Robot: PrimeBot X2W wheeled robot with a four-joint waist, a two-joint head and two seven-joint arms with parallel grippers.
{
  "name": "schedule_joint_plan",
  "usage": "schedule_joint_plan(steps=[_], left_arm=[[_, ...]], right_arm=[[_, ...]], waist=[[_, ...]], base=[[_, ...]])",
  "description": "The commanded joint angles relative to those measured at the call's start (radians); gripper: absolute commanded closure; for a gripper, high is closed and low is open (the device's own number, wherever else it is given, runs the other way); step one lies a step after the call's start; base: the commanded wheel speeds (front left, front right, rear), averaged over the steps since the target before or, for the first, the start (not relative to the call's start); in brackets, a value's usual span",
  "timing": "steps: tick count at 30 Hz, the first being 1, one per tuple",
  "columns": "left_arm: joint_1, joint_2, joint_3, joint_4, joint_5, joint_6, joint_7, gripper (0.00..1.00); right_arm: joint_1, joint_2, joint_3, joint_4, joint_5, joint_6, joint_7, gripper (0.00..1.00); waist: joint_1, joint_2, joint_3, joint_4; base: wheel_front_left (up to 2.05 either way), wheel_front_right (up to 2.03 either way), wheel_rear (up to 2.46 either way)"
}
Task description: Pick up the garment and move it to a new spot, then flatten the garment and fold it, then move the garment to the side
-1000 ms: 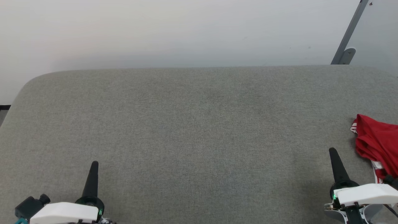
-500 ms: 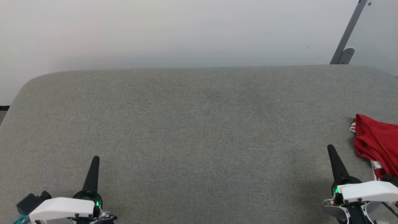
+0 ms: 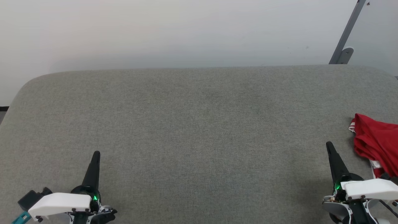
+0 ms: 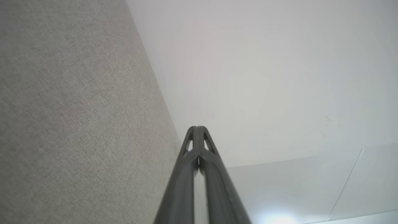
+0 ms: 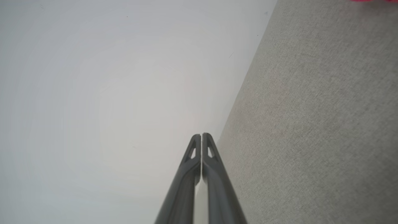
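Observation:
The garment (image 3: pixel 377 141), red with white-and-red striped trim, lies crumpled at the right edge of the grey fabric surface (image 3: pixel 199 124) in the head view, partly cut off by the frame. A thin red sliver of the garment (image 5: pixel 370 0) shows at the top right of the right wrist view. My right gripper (image 3: pixel 328 145) is shut and empty, just left of the garment and apart from it. At the lower left, my left gripper (image 3: pixel 96 153) is shut and empty, far from the garment. Both wrist views show the fingers (image 4: pixel 196 130) (image 5: pixel 201 137) pressed together.
A pale wall rises behind the far edge of the grey surface. A grey metal strut with a bracket (image 3: pixel 343 46) leans at the upper right. The surface's rounded left corner (image 3: pixel 28 82) drops toward a dark floor strip.
Both grippers have moved a little forward over the surface. The garment shows slightly further left in the view; it lies as before.

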Motion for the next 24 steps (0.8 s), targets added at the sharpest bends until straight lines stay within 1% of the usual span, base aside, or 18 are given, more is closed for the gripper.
schedule_joint_plan(steps=[1, 24], left_arm=[[-0.02, -0.001, 0.006, -0.001, -0.022, 0.0, 0.006, 1.0], [-0.056, -0.019, 0.027, 0.025, -0.153, 0.0, 0.053, 1.0]], right_arm=[[-0.019, 0.002, 0.002, -0.001, 0.017, 0.0, 0.005, 1.0], [-0.037, 0.005, 0.003, 0.01, 0.183, 0.0, 0.04, 1.0]], waist=[[0.0, -0.0001, 0.0, 0.0], [0.0, -0.0001, -0.001, -0.005]], base=[[0.0, 0.0, 0.0], [0.0, 0.0, 0.0]])
